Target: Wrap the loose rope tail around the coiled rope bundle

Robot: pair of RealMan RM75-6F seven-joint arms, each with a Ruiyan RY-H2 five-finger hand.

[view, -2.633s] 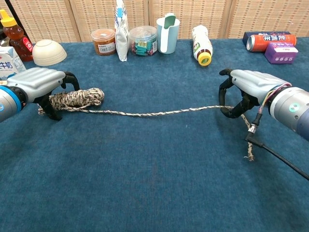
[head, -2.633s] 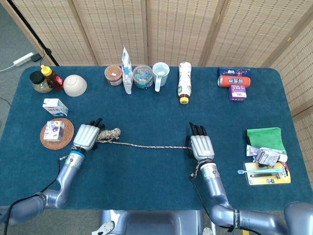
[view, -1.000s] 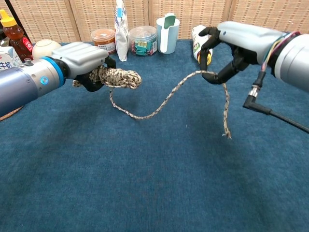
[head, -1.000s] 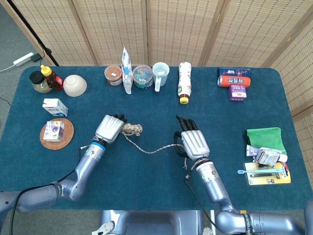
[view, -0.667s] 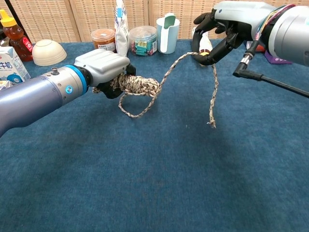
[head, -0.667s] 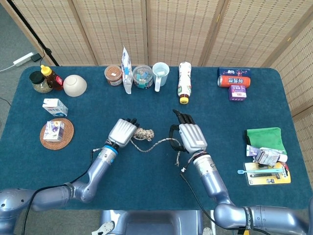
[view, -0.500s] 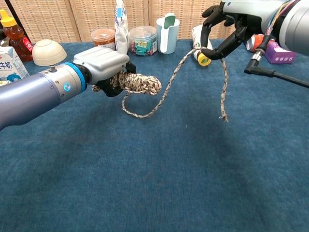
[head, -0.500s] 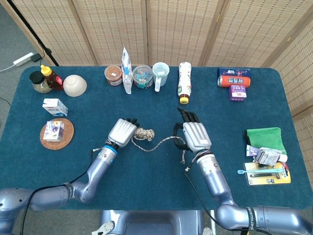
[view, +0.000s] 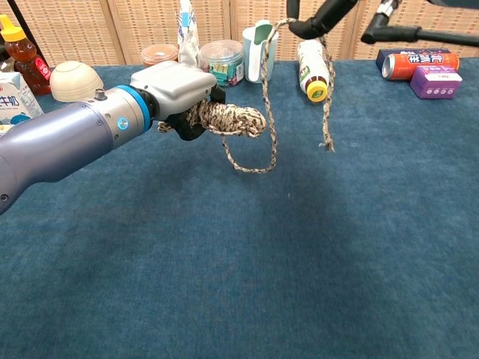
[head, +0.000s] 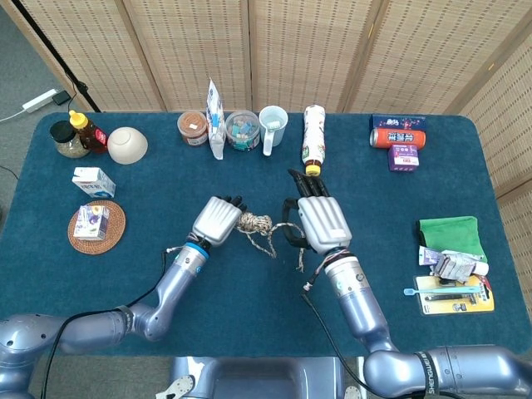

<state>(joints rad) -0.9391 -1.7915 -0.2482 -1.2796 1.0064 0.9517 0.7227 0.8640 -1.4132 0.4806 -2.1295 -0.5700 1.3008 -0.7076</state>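
My left hand (head: 216, 220) (view: 178, 93) grips one end of the speckled coiled rope bundle (view: 230, 120) (head: 256, 224) and holds it level above the blue table (view: 247, 262). The loose rope tail (view: 266, 112) hangs from the bundle in a loop, rises to my right hand (head: 315, 223) (view: 318, 19) and drops again to a free end (view: 327, 142). That right hand is raised high, just right of the bundle, and pinches the tail; the chest view cuts off most of it.
Along the table's back edge stand a bowl (head: 127, 144), jars (head: 193, 127), a bag, a mug (head: 273, 125) and a bottle (head: 312, 140). A can and boxes (head: 397, 140) sit at back right. A green cloth (head: 449, 235) and packets lie right. Milk cartons (head: 93, 181) sit left.
Both hands have lifted and closed in toward each other. My right hand rose and came left to the bundle, so the tail's loop now hangs short and steep beside it.
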